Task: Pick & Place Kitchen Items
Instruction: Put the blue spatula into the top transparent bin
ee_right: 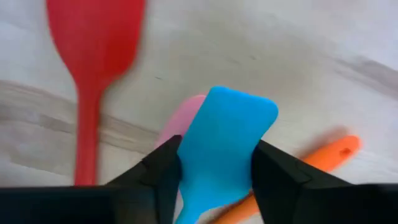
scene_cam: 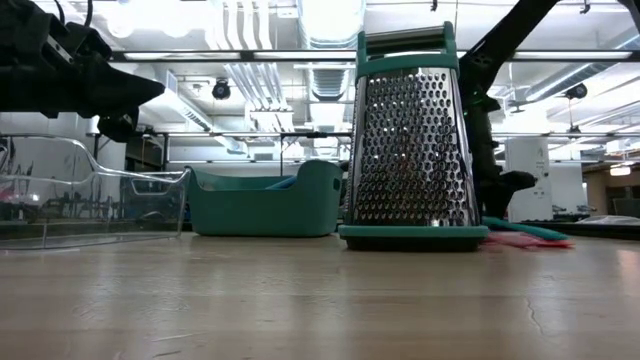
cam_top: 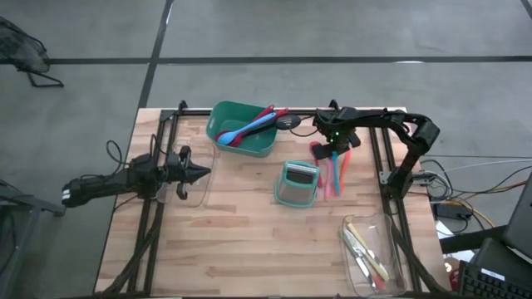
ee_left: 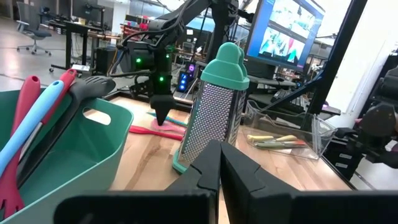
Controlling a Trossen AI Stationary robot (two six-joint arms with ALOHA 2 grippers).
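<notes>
Small spatulas lie on the table right of the grater (cam_top: 298,183): a blue one (ee_right: 224,137), a red one (ee_right: 93,50), an orange one (ee_right: 329,152) and a pink one (ee_right: 180,121) under the blue. My right gripper (cam_top: 337,149) points down over them, closing on the blue spatula. Red, blue and black spoons (cam_top: 253,124) lean in the green tub (cam_top: 243,139). My left gripper (cam_top: 199,173) hangs level at the table's left, shut and empty. My right gripper is closing its two fingers around the blue spatula, one on each side edge of the blade's narrowing end (ee_right: 186,171). The fingers come from above, pointing down, and stand across the spatula. The spatula lies low on the other spatulas (scene_cam: 520,228).
The tall grater (scene_cam: 408,140) stands upright mid-table, close to the left of the spatulas. A clear tray (cam_top: 370,253) with pale-handled tools sits at the near right. Another clear tray (scene_cam: 90,200) stands by my left gripper. The green tub is at the far edge.
</notes>
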